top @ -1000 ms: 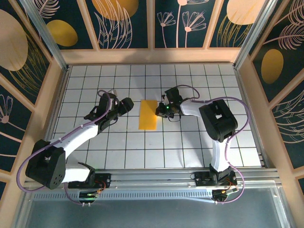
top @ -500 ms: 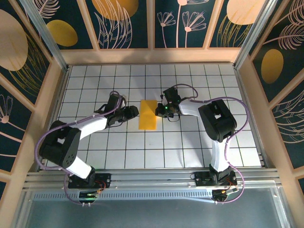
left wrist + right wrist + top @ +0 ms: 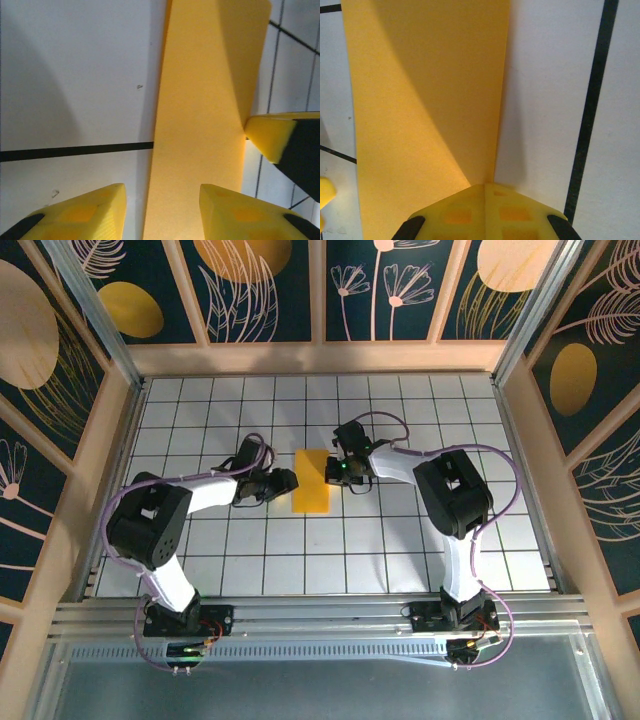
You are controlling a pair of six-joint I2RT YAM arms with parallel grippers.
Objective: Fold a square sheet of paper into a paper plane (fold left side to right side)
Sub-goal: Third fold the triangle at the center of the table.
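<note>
The square sheet of paper [image 3: 311, 481], folded to a narrow strip, lies flat mid-surface [image 3: 400, 550] between the left pincer [image 3: 283, 480], whose jaws stand apart at the strip's left edge, and the right pincer [image 3: 335, 472], whose tips are together, touching its right edge.

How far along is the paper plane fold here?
Done: the sheet of paper lies as a narrow rectangle, apparently folded in half. In hand: the shut right gripper sits at its right edge, the left gripper, jaws apart, at its left. Left: no pointed plane shape yet.
</note>
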